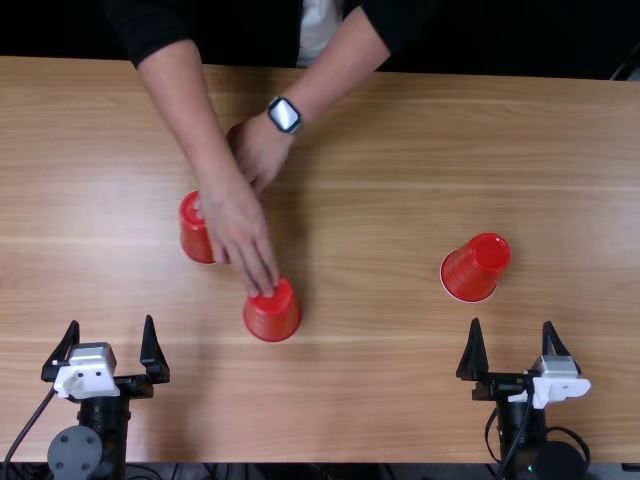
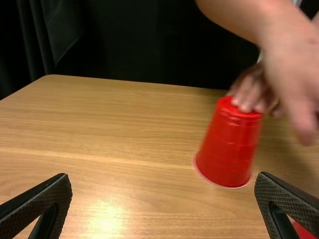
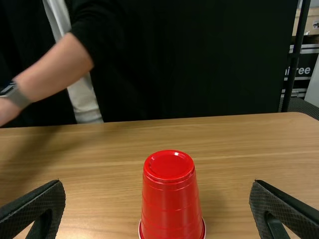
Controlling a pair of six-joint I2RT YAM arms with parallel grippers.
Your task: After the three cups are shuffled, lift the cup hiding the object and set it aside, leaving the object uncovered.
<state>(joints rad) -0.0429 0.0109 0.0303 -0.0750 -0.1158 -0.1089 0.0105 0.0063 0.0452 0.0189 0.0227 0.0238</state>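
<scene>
Three red cups stand upside down on the wooden table (image 1: 400, 150). A person's hand (image 1: 240, 235) reaches over the left cup (image 1: 193, 232) and rests its fingertips on the near middle cup (image 1: 272, 312). The other hand (image 1: 260, 150), wearing a watch, lies farther back. The right cup (image 1: 477, 267) stands alone, straight ahead of my right gripper (image 1: 511, 335), which is open and empty. My left gripper (image 1: 108, 340) is open and empty too, near the front edge. The left wrist view has the left cup (image 2: 228, 147) ahead, between the fingers of my left gripper (image 2: 162, 214). The right wrist view centres the right cup (image 3: 172, 196) beyond my right gripper (image 3: 159, 214).
The person's forearms (image 1: 330, 70) come in from the far edge over the table's left half. Bare table lies between the middle cup and the right cup.
</scene>
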